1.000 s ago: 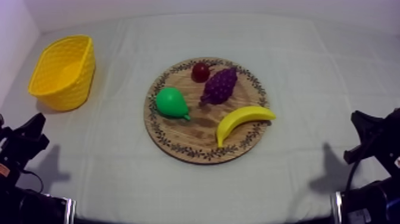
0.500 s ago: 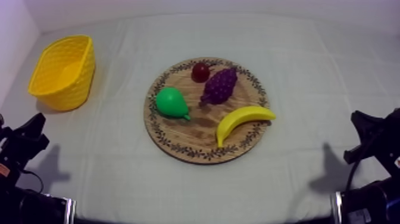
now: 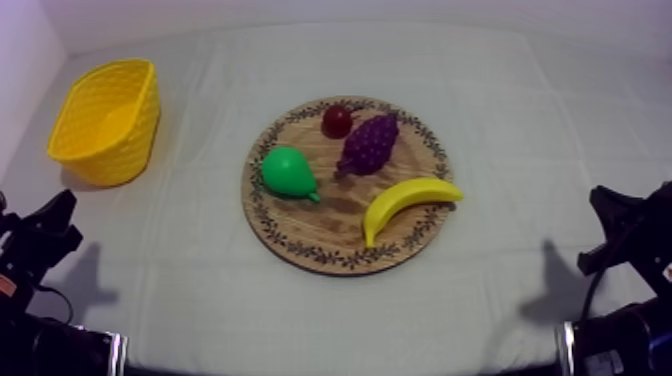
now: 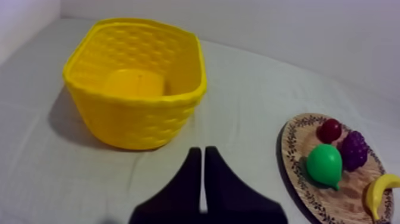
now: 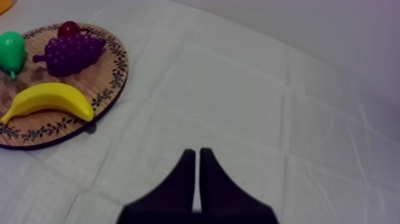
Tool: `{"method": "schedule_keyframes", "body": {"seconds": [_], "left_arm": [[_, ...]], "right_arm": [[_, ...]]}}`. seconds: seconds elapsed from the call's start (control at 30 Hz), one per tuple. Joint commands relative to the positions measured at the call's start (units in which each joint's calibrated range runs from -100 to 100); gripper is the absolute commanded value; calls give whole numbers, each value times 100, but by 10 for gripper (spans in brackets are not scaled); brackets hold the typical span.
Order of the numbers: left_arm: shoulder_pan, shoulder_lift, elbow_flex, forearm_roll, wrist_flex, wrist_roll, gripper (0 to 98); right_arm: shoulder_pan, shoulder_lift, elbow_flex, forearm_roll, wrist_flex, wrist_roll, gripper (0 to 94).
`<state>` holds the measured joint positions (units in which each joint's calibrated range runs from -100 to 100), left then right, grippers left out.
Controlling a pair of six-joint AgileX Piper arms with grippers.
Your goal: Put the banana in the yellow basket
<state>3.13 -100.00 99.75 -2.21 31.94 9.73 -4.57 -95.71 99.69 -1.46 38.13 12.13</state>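
The yellow banana (image 3: 407, 204) lies on the front right part of the round wooden board (image 3: 300, 235), also seen as banana (image 5: 49, 100) and banana (image 4: 380, 193). The yellow basket (image 3: 106, 121) stands at the far left of the table, basket (image 4: 138, 83) close in front of my left gripper (image 4: 199, 156). My left gripper (image 3: 60, 215) hovers at the left edge, shut on nothing. My right gripper (image 3: 605, 200) rests low at the right edge, and in its wrist view the right gripper (image 5: 194, 156) is a shut wedge over bare cloth.
On the board also lie a green pear (image 3: 288, 173), a bunch of purple grapes (image 3: 368, 143) and a small red fruit (image 3: 337, 121). Bare cloth surrounds the board and stretches between it and both arms.
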Motion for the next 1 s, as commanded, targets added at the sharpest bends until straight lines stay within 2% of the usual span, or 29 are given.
{"method": "schedule_keyframes", "body": {"seconds": [0.0,0.1,0.2,0.3,0.4,0.47,0.63,0.7,0.8,0.87,0.97], "left_arm": [[4,0,-17,6,116,-24,1],[11,29,-26,11,171,68,7],[48,234,-19,13,-175,156,6],[232,731,-221,-6,-821,-34,4],[510,1440,-951,-70,-1039,-242,9],[719,1945,-1695,-247,-874,-195,9],[1356,3156,-3590,-549,-451,-241,6],[1719,3652,-4315,-790,-281,-162,4],[2317,4413,-5449,-1130,329,26,2],[2659,4921,-6091,-1237,732,70,1],[3046,5657,-6740,-1294,1018,76,1]], "right_arm": [[-3,-4,-3,-3,1,1,5],[-3,-4,-3,-3,1,1,5],[-3,-4,-3,-3,1,1,5],[-3,-4,-3,-3,1,1,5],[-3,-4,-3,-3,1,-2,5],[-3,-4,-3,-3,1,-2,5],[-3,-4,-3,-3,1,-1,5],[-3,-4,-3,-3,1,-1,5],[-3,-4,-3,-3,1,-2,5],[-3,-4,-3,-3,1,-3,5],[-3,-4,-3,-3,1,-4,5]]}}
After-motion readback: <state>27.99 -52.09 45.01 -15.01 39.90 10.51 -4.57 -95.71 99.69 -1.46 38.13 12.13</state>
